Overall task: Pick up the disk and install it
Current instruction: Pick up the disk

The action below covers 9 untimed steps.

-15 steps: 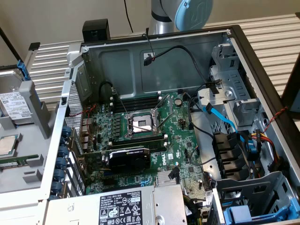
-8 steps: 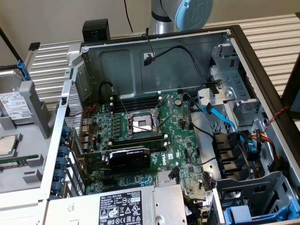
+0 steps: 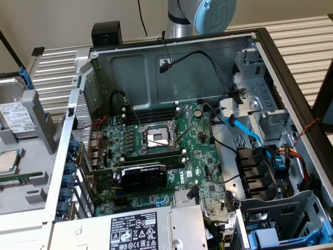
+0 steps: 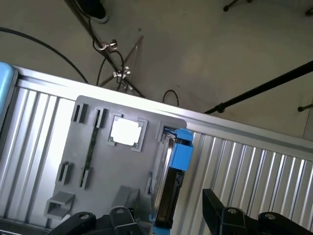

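Observation:
In the exterior view the disk (image 3: 15, 117), silver-grey with a white label, rests in a grey tray (image 3: 31, 172) at the far left, with its blue carrier (image 3: 23, 75) showing behind it. The wrist view looks down on the same tray (image 4: 93, 147). There the disk (image 4: 168, 191) appears edge-on, with its blue carrier clip (image 4: 182, 149). My gripper (image 4: 166, 215) is open and hangs over it. One black finger (image 4: 120, 215) stands on each side of the disk, the other finger (image 4: 215, 208) a small gap away from it.
An open computer case (image 3: 171, 47) holds the motherboard (image 3: 156, 140), a power-supply box (image 3: 140, 229) and drive bays with blue clips (image 3: 270, 237). A square processor chip (image 4: 126, 132) lies in the tray. The robot arm (image 3: 190, 15) rises behind the case. The table is slatted aluminium (image 4: 254, 161).

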Available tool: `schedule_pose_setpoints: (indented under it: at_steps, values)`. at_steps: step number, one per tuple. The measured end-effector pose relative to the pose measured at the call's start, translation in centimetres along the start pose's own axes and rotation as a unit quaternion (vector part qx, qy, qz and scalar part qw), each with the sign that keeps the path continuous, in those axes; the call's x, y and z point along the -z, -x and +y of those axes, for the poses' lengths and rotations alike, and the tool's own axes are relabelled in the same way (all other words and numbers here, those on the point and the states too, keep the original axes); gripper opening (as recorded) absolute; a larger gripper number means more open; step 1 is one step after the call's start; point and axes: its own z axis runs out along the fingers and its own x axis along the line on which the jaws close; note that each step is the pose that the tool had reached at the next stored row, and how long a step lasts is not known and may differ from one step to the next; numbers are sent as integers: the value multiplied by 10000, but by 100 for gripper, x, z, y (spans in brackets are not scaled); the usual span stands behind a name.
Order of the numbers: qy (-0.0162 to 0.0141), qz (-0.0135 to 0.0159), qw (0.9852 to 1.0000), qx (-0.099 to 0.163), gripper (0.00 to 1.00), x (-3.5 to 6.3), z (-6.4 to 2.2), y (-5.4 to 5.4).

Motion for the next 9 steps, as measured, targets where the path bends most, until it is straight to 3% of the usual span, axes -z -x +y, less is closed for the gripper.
schedule_pose_setpoints:
  at_steps: [3,5,9]
  values:
    - [99,-23,9999,-54,62,-24,4,12]
    - [142,-29,9998,-111,62,-42,7,14]
    - [147,-29,9995,-283,62,-101,15,16]
